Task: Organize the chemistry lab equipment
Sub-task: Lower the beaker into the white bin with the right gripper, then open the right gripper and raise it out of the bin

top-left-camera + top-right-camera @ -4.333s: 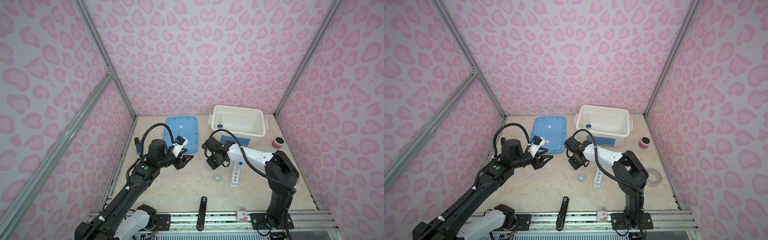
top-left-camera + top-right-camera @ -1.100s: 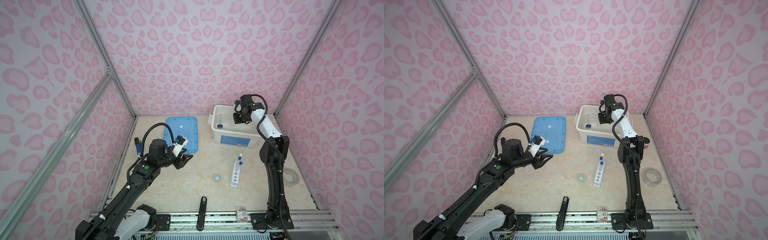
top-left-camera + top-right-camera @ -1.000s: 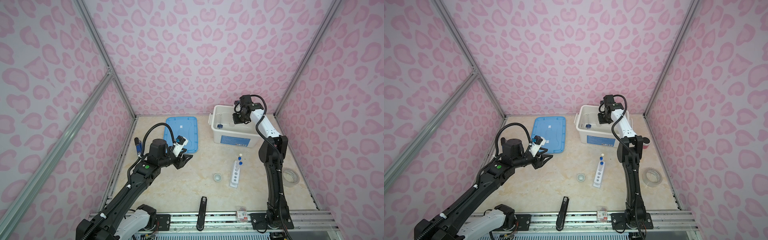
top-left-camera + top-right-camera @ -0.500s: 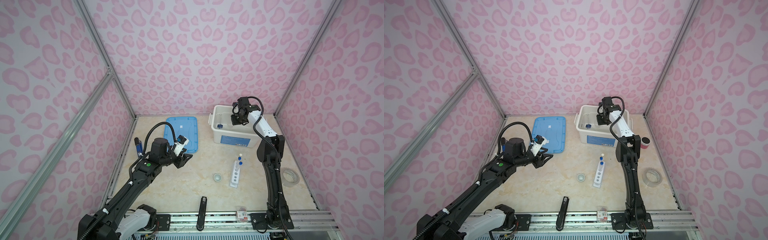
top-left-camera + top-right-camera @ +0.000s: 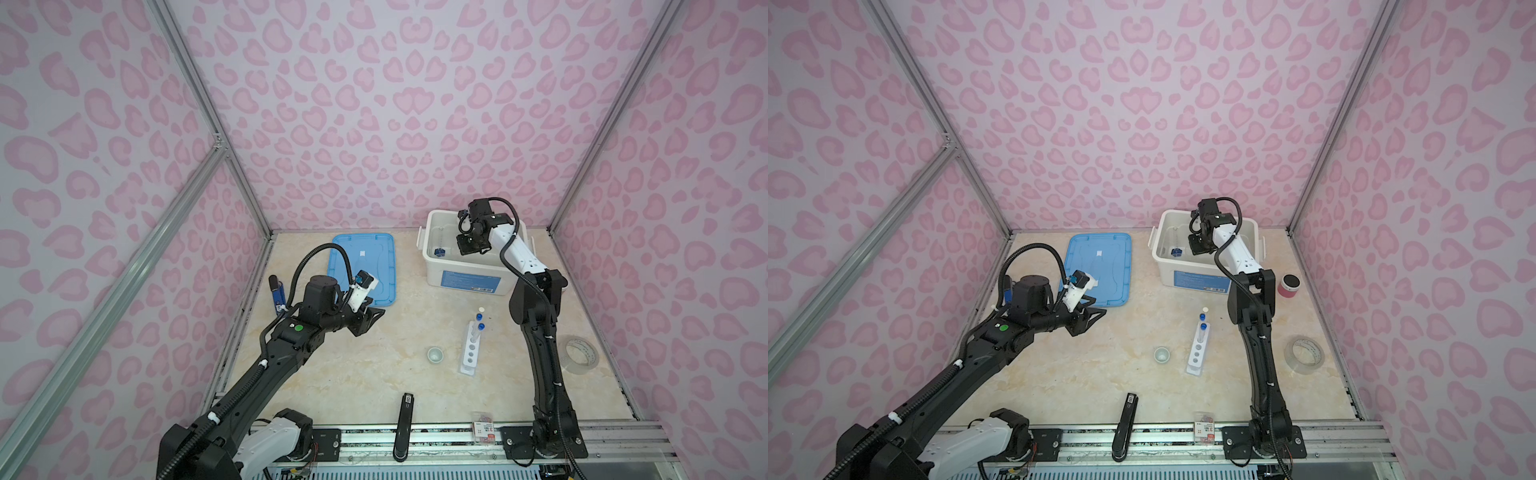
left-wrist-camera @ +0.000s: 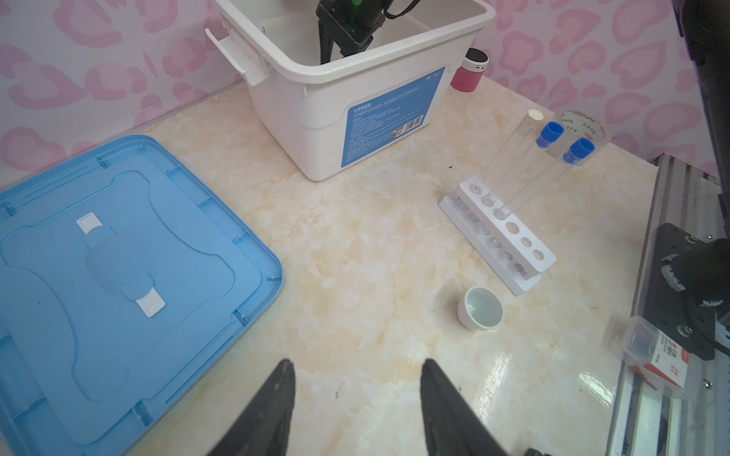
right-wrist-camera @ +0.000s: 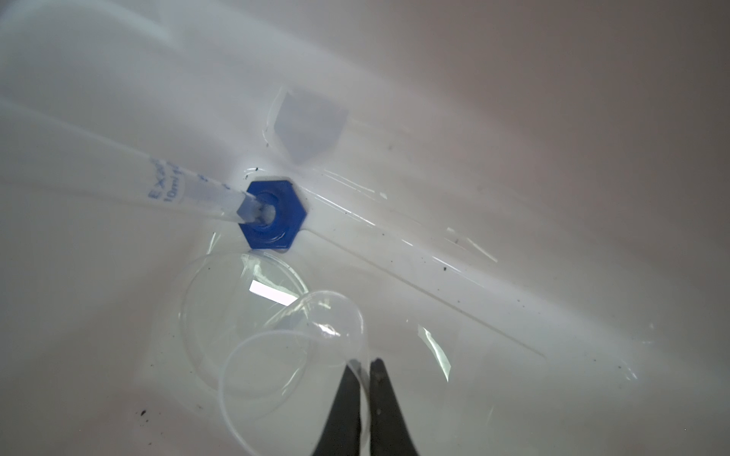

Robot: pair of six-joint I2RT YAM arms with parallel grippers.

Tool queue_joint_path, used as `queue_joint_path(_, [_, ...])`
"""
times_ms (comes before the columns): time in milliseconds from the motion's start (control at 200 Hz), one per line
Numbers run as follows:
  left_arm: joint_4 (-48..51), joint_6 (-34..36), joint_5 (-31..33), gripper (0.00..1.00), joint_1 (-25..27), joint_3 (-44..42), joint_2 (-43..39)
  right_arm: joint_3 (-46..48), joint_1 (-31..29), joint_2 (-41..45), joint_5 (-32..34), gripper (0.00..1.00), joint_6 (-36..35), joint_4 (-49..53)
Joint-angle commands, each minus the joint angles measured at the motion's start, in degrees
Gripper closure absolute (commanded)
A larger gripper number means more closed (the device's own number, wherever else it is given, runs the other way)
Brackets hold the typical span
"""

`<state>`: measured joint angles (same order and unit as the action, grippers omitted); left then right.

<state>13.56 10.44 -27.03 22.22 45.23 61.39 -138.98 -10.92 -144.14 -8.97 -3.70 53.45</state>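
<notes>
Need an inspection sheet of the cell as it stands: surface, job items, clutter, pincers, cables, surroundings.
Surface: beige marbled tabletop, no spills seen.
Job's things: rack holds three tubes; small cup stands beside it; measuring cylinder is inside the white bin.
Clutter: blue lid flat on the table, lighter stick, pink can, tape roll, black bar, small packet.
Grippers: left pincer open and empty above the table; right pincer shut on the rim of a clear glass vessel in the bin.
Cables: black hoses loop over both wrists, no snag seen.
Surroundings: pink patterned walls, metal frame posts.
</notes>
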Motion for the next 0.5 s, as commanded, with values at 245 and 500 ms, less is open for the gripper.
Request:
queue_joint_path(245, [-0.5,0.3,-0.4,0.46,-0.1,0.4,0.6,-0.3,-0.2,-2.1,1.0,0.92,-0.9,0.3])
queue_joint_path(500, [-0.6,0.2,-0.5,0.46,-0.1,0.4,0.8,-0.4,-0.2,-2.9,1.0,0.91,-0.8,0.3])
